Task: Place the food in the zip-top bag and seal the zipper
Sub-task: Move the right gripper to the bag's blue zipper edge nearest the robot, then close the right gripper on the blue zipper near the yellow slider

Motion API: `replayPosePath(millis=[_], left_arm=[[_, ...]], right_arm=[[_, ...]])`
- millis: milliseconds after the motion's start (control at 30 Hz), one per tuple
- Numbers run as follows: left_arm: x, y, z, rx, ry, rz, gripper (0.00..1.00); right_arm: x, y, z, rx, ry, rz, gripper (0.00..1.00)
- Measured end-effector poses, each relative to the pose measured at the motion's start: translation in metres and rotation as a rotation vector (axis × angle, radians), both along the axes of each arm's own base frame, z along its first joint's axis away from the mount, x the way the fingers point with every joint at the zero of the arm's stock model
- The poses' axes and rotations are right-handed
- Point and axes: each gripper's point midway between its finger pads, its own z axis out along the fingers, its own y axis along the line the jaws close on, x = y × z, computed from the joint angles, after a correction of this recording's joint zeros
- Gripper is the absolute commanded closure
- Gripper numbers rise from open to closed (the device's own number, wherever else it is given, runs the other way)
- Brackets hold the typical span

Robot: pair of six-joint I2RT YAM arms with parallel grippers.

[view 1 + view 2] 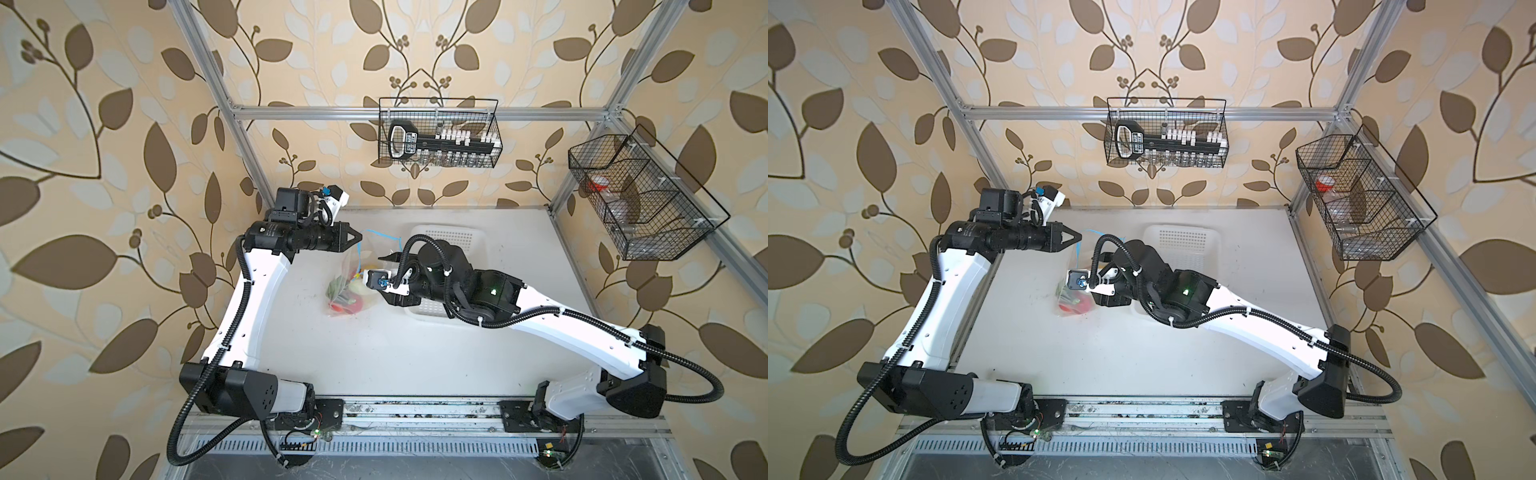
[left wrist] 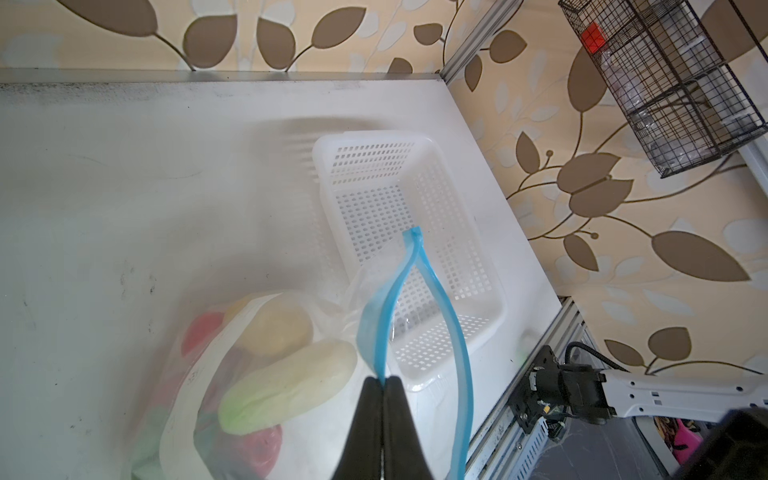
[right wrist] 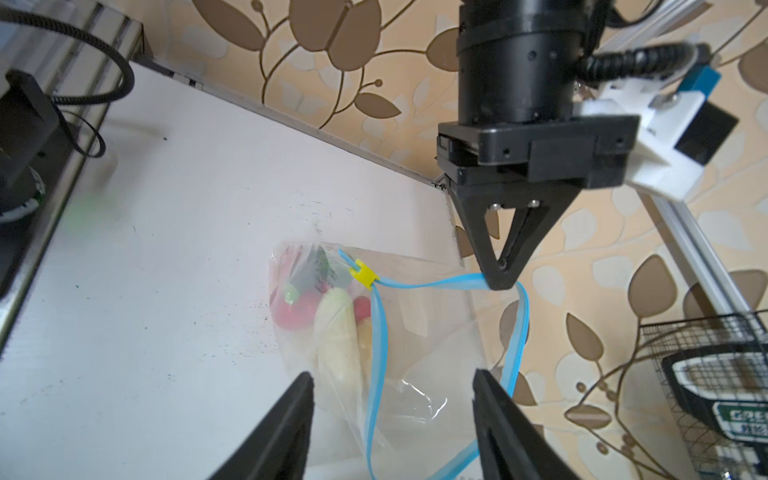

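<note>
The clear zip-top bag (image 1: 353, 286) hangs over the table with the food (image 1: 348, 297) inside it, and the food (image 3: 316, 303) weighs down its low end. A pale cabbage (image 2: 286, 386) and red pieces show through the plastic. My left gripper (image 2: 382, 380) is shut on one side of the blue zipper (image 2: 374, 332) and holds the mouth up. In the right wrist view the zipper (image 3: 380, 328) gapes in a loop, with the yellow slider (image 3: 364, 276) at its far end. My right gripper (image 3: 392, 384) stands open astride the bag's mouth, its fingers (image 3: 299, 399) apart from the plastic.
A white perforated basket (image 1: 432, 227) sits behind the right arm, near the table's back right. It looks empty in the left wrist view, the basket (image 2: 374, 139) lying just beyond the bag. Two black wire baskets (image 1: 440, 133) (image 1: 640, 195) hang on the frame.
</note>
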Motion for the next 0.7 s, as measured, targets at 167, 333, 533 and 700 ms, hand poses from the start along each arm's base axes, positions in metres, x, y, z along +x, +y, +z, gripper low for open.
replayPosePath(millis=[167,333,533,700], left_arm=[[0.000,-0.003,0.001,0.002,0.001,-0.017,1.00],[-0.001,-0.005,0.000,0.007,0.003,-0.028,1.00],[-0.002,-0.005,-0.001,0.012,-0.001,-0.033,1.00],[-0.002,-0.005,-0.001,0.013,-0.003,-0.034,1.00]], right_arm=[[0.001,0.014,-0.004,-0.052,-0.001,0.030,0.50],[-0.002,0.028,-0.015,-0.122,0.007,0.065,0.53],[-0.005,0.035,-0.029,-0.191,0.012,0.090,0.55],[-0.002,0.035,-0.035,-0.224,0.012,0.084,0.60]])
